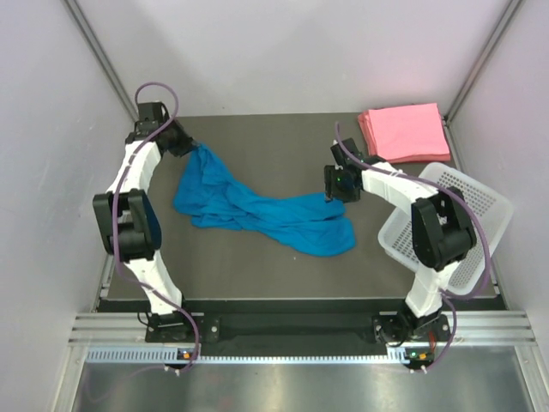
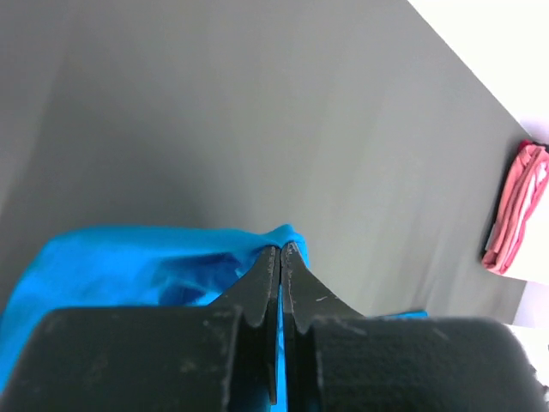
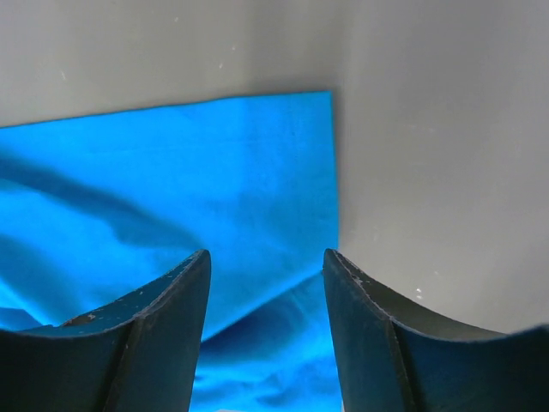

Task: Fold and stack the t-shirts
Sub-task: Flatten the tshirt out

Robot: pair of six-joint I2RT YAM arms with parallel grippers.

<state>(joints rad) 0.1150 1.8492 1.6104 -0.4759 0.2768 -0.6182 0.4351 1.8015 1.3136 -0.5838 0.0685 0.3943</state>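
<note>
One blue t-shirt crumpled at bench centre. Left fingers clenched on its left end; right fingers spread, empty, over its right end. One pink stack in far-right corner, count unclear. One basket at right edge.

Overhead, wrist close-ups; shared blue t-shirt

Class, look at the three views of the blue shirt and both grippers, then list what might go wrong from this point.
1. The left gripper pinches only a small tip of the blue t-shirt; a pull may slip it free.
2. The right gripper stands open over the shirt's creased edge; closing may catch extra layers or miss the corner.
3. The right arm's elbow sits over the white basket; a swing might nudge it.
</note>
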